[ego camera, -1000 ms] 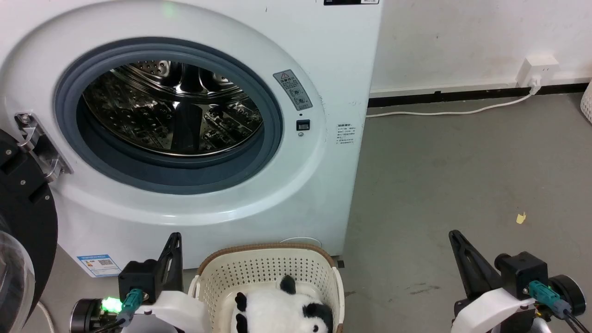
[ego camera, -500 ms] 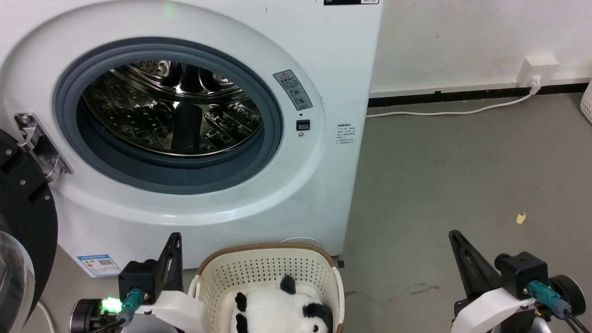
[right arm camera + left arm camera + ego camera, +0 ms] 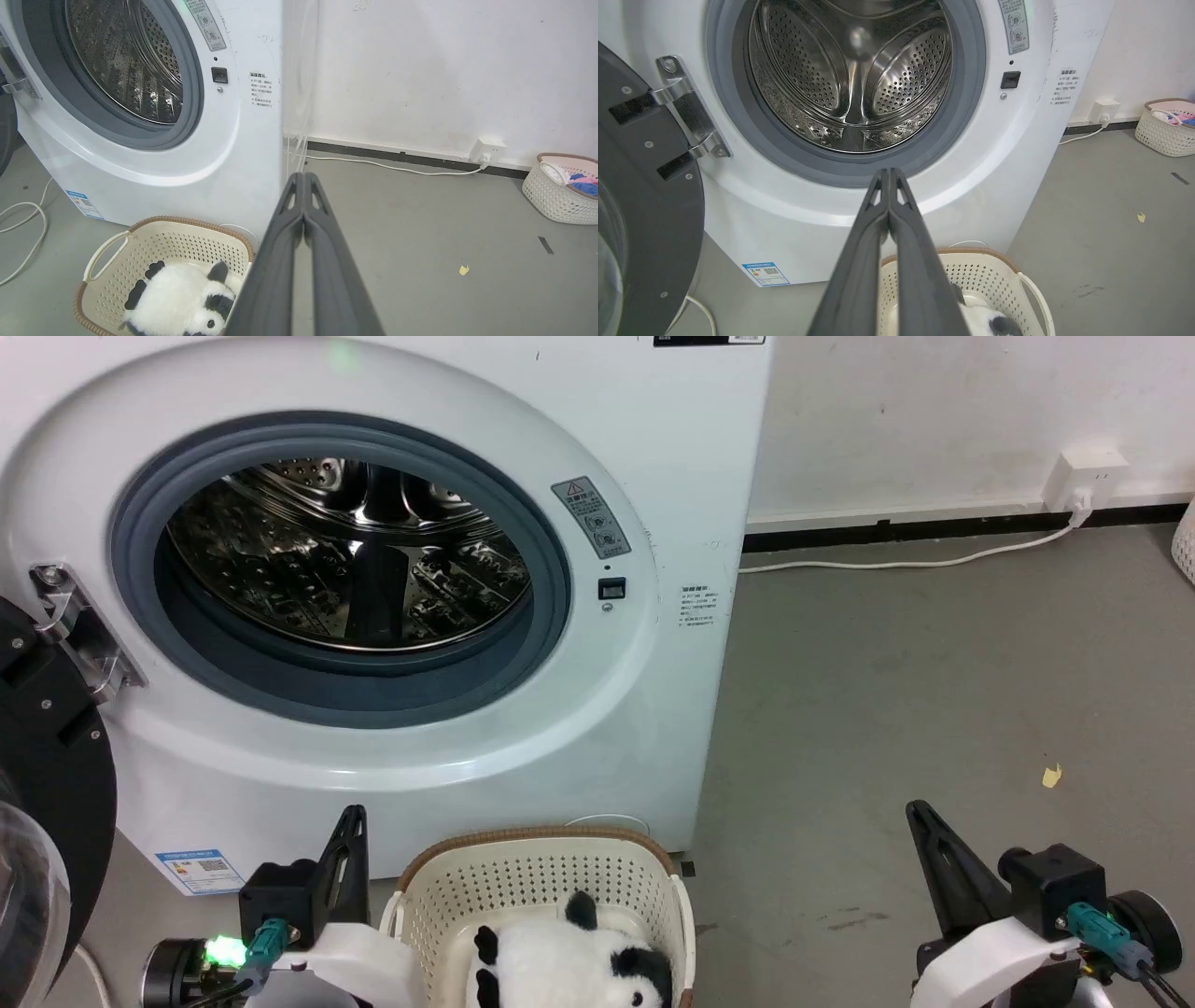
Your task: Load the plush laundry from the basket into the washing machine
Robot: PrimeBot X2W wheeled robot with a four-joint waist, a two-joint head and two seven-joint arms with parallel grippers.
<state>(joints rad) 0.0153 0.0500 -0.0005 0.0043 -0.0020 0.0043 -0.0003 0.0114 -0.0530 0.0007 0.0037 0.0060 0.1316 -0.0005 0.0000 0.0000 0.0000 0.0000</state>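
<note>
Hovering empty: left pincer [image 3: 353,815] closed beside basket [image 3: 541,836]; right pincer [image 3: 918,808] closed, apart from plush laundry [image 3: 560,971].

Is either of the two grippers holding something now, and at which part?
Nothing is held. The left gripper and the right gripper are both shut and empty; the panda toy lies free in the basket.

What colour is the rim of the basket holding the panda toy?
Brown, with a woven look; the rim shows best in the right wrist view.
</note>
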